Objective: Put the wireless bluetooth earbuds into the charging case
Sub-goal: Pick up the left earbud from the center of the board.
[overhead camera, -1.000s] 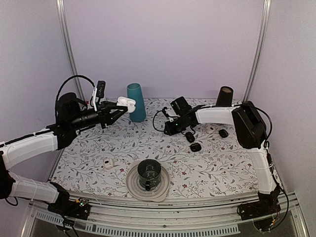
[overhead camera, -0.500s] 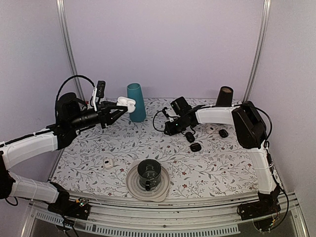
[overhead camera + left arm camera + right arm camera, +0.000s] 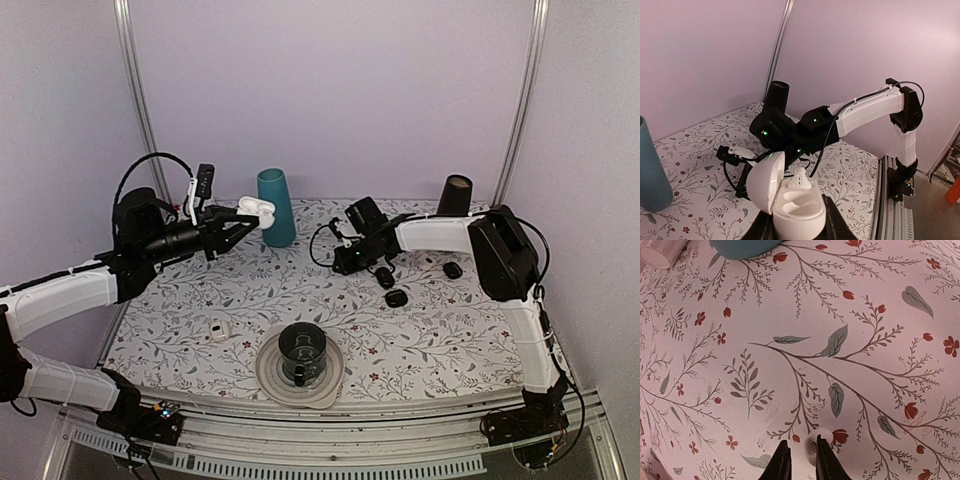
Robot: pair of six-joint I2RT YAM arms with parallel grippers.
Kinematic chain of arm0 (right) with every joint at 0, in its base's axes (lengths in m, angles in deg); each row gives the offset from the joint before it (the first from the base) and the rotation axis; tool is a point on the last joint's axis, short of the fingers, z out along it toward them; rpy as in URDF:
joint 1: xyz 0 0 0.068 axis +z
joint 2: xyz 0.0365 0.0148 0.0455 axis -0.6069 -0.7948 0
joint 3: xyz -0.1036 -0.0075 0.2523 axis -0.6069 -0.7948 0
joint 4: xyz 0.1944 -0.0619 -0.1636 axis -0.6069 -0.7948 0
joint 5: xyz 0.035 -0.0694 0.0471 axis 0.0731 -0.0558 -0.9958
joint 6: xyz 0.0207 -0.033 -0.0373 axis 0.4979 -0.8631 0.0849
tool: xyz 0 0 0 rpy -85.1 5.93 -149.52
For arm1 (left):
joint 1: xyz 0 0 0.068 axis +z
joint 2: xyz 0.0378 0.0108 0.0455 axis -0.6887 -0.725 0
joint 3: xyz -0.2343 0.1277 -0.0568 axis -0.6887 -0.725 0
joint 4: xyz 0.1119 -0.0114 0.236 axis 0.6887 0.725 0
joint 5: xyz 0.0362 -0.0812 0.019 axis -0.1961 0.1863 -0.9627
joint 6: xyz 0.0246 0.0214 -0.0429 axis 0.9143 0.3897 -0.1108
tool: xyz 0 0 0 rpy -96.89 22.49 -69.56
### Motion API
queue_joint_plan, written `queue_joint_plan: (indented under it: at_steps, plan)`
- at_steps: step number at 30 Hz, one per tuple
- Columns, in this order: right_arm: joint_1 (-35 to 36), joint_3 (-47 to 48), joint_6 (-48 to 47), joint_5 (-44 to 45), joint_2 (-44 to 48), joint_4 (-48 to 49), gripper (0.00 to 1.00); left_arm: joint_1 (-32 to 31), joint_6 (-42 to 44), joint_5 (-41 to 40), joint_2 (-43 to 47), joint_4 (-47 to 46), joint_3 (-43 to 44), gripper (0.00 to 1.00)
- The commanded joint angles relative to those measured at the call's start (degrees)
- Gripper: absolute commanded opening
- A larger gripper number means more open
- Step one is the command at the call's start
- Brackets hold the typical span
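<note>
One floral table, lilac walls; left end effector clamps case, right part open around earbud

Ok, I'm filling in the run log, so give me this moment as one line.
left pincer: shut on charging case, hinged open, raised | seated earbud: in case | right pincer: part open around second earbud

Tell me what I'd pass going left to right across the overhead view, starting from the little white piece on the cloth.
small white piece → charging case, lid open → right gripper, down at the cloth → dark cup at the back. Left out: teal cup and plate, both overlapping the case's left-to-right span.
</note>
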Motion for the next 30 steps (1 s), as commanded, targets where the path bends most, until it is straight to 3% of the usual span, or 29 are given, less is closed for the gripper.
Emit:
queue_joint_plan:
  at_steps: [1,27,30]
  plan:
    - [-0.38,-0.48,0.59,1.51,-2.55,-1.34,0.18,0.97,0.77,0.71,-0.06,-0.90,1.48,0.00]
    - [-0.36,1.13,-0.28,3.96,-2.89,-2.51,0.18,1.15,0.66,0.87,0.23,-0.90,1.14,0.00]
    - [-0.33,1.48,-0.30,3.96,-3.13,-2.64,0.23,1.19,0.68,0.88,0.25,-0.89,1.13,0.00]
